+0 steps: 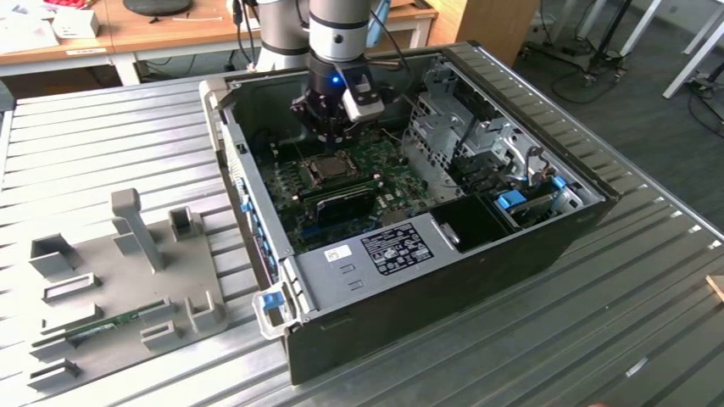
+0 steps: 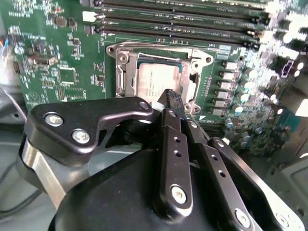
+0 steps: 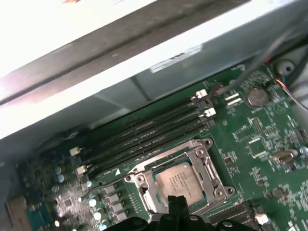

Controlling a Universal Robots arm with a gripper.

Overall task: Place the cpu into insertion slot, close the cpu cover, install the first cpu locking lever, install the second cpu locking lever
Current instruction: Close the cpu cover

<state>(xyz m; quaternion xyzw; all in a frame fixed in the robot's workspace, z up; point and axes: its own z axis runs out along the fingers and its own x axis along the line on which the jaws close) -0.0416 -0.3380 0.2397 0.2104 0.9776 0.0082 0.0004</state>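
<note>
Closed fingers (image 2: 172, 102) right by cpu (image 2: 153, 79), seated in slot (image 2: 120, 72).

Robot body: silver-grey cylindrical arm (image 1: 337, 25) with a blue wrist light (image 1: 335, 80); black linkage gripper (image 2: 172, 98), its flat finger bars (image 2: 174, 144) fastened by silvery round-head screws (image 2: 81, 136).

It looks like a robotics lab or workshop. A robot arm (image 1: 337, 34) hangs over an opened computer case (image 1: 453, 305) on a ribbed metal tabletop (image 1: 565, 356). A grey fixture plate (image 1: 114, 292) lies at eight o'clock, with wooden desks (image 1: 169, 30) at eleven.
</note>
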